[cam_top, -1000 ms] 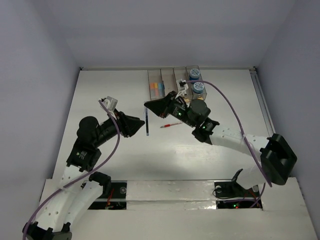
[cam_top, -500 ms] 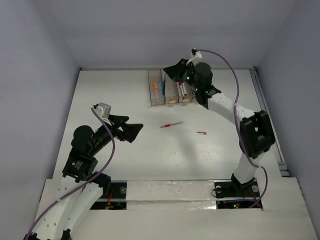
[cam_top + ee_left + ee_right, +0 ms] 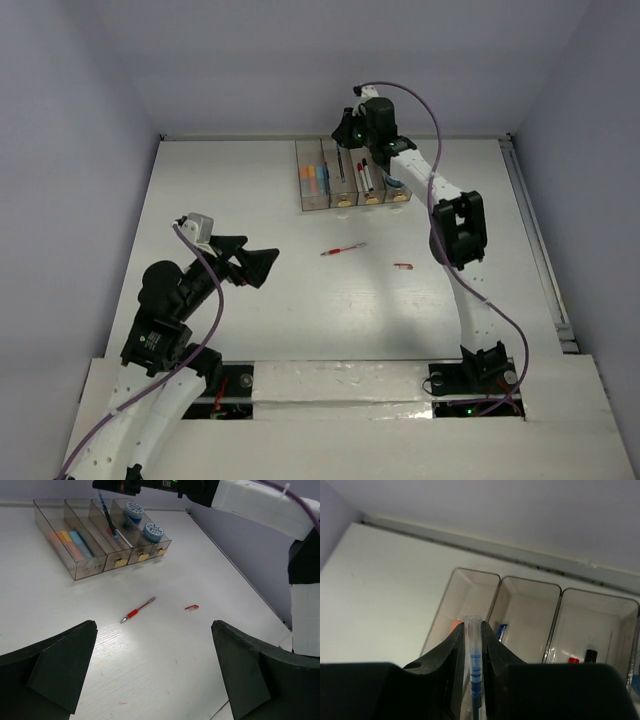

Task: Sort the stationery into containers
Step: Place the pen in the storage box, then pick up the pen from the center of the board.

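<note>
Your right fingers point(image 3: 451, 652) pinch the blue pen point(image 3: 474, 672), steeply tilted over the bins point(image 3: 89, 569); left fingers point(image 3: 60, 665) gape empty, red pen point(image 3: 137, 611) nearer them.

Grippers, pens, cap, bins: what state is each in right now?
Left gripper: open, empty, above the table.
Right gripper: shut on the blue pen, over the bins.
Blue pen: held, not in a bin.
Red pen: lying loose on the table.
Red cap: loose, apart from the red pen.
Bins: open-topped, partly filled.
Rolls: in the end bin.
</note>
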